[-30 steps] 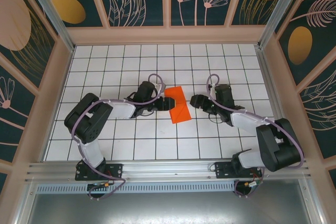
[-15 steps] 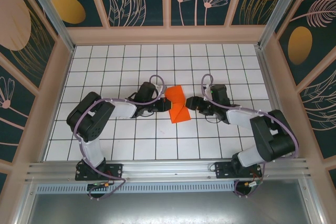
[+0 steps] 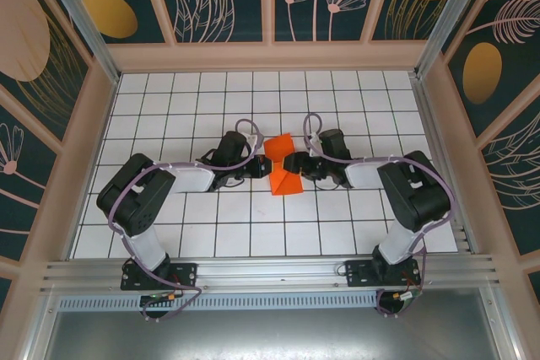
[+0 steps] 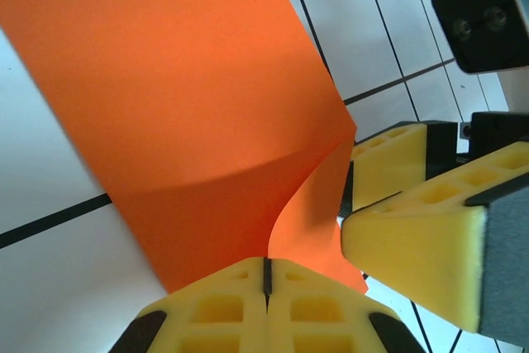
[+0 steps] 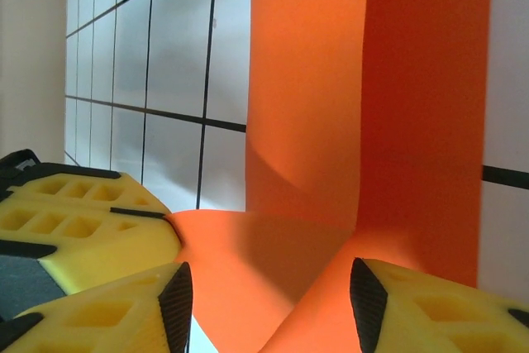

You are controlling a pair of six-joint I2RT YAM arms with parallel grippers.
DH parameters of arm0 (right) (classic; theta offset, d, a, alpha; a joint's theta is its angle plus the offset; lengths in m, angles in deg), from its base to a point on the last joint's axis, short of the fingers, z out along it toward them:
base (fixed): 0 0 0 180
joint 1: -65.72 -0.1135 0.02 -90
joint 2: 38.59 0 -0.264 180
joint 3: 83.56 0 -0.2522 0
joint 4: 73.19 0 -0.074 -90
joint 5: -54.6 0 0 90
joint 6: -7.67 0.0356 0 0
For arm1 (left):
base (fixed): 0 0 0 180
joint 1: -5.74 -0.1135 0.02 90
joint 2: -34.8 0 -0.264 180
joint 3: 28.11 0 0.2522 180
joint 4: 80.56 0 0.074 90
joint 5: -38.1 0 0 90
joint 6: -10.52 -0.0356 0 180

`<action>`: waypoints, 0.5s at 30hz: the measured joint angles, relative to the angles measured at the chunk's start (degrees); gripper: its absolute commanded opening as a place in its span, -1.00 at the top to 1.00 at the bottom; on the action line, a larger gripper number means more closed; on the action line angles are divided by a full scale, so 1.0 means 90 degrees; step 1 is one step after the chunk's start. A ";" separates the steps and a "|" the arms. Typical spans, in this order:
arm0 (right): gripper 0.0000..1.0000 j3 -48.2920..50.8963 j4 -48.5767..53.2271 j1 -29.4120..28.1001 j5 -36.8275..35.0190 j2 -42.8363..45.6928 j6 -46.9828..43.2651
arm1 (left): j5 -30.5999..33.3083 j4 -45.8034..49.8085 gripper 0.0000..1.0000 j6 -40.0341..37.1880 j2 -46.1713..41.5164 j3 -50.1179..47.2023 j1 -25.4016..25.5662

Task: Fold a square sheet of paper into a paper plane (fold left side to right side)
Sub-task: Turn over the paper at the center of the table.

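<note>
Sheet of paper (image 3: 285, 176), partly folded, lies mid-table (image 3: 211, 225) between both arms. The left gripper (image 4: 266, 270) is clamped on its lifted flap. The right gripper (image 5: 269, 283) stands with fingers apart, astride the paper. Advice: carry the flap rightward slowly and align the edges before creasing.

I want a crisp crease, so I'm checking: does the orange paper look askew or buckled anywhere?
Yes. The square sheet of paper is not lying flat: it bows in a soft curve where the left gripper pinches its edge, with the open right gripper straddling the opposite side.
</note>
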 measured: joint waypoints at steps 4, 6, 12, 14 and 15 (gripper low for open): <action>0.51 -0.0027 -0.0119 -0.0087 0.0075 -0.0172 0.0100 | 0.0107 0.0015 0.49 -0.0039 -0.0002 0.0000 0.0000; 0.80 -0.0041 -0.0148 -0.0109 0.0087 -0.0192 0.0112 | 0.0228 0.0080 0.20 -0.0039 -0.0027 0.0000 0.0000; 1.00 -0.0102 -0.0238 -0.0056 0.0019 -0.0124 0.0073 | 0.0699 0.0364 -0.52 0.0095 -0.0743 -0.0180 -0.0134; 1.00 -0.0102 -0.0226 0.0053 0.0027 0.0070 -0.0012 | 0.0770 0.0333 -0.77 0.0211 -0.1192 -0.0325 -0.0272; 1.00 -0.0102 -0.0226 0.0136 0.0063 0.0233 -0.0063 | 0.0792 0.0306 -0.89 0.0296 -0.1430 -0.0401 -0.0338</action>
